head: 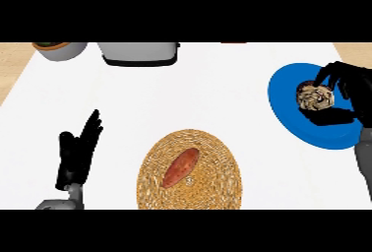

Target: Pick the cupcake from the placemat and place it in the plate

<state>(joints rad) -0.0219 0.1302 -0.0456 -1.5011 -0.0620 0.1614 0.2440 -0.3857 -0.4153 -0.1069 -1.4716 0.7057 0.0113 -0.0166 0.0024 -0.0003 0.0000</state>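
The cupcake (314,97), brown and beige, is over the blue plate (291,115) at the right of the white counter. My right hand (347,93) is curled round it, fingers on its far side and thumb below it. Whether the cupcake rests on the plate or hangs just above it cannot be told. The round woven placemat (210,189) lies at the lower middle and holds an orange sweet potato (180,168). At the lower left my left hand (77,152) rests open, fingers pointing up, holding nothing.
A grey appliance with a black base (138,53) stands at the far edge, and a grey pot with a plant (60,49) is at the far left corner. Wooden floor shows beyond the counter's left and right edges.
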